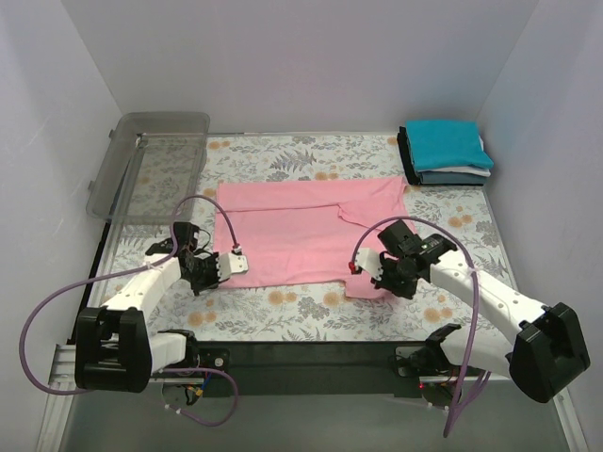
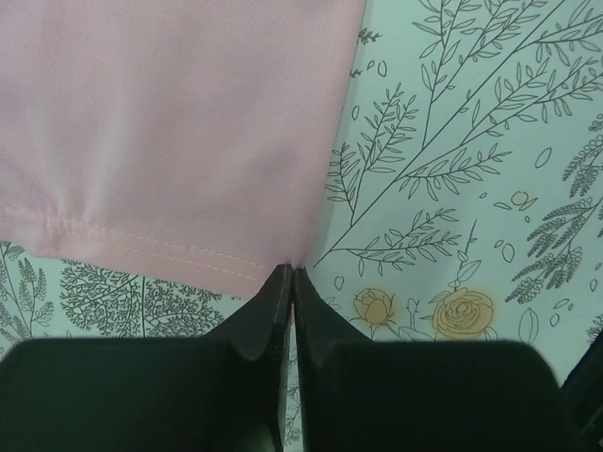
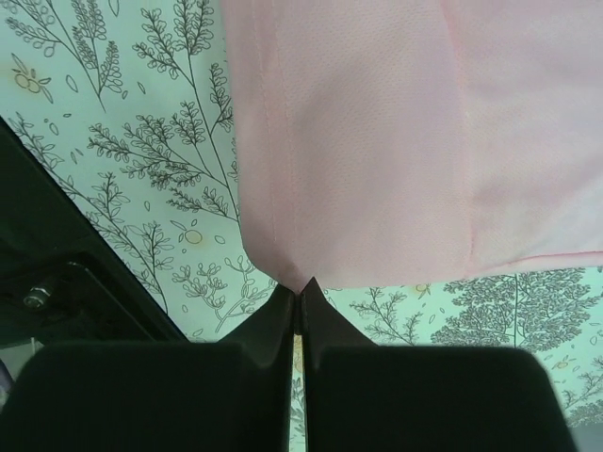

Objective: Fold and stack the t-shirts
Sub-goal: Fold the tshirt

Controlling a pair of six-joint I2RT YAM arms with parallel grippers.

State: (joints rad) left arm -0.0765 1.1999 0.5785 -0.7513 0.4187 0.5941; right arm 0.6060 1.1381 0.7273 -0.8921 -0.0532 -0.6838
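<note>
The flowered table cloth [image 1: 283, 306] covers the whole work surface. In the middle of it lies the pink shirt [image 1: 301, 235], the largest thing on the table. It is spread out wide and mostly flat. Some creases and an overlapping layer run across its middle, so it is not yet a neat rectangle.

At the far left corner there is a clear plastic box [image 1: 151, 165], and I cannot tell if anything is inside. At the far right corner sits the stack of folded shirts [image 1: 448, 155], with a teal one on top, grey-blue under it and a dark one at the bottom. This part of the task looks finished.

The left gripper [image 2: 290, 275] is low at the near left corner of the pink shirt. Its jaws are pressed together, with the hemmed corner of the cloth pinched at the tips. The right gripper [image 3: 301, 284] does the same at the near right corner, fully closed on the cloth.

In my judgement the pink shirt is the last one. Its folding is only at the beginning, and after that it must go onto the stack.
</note>
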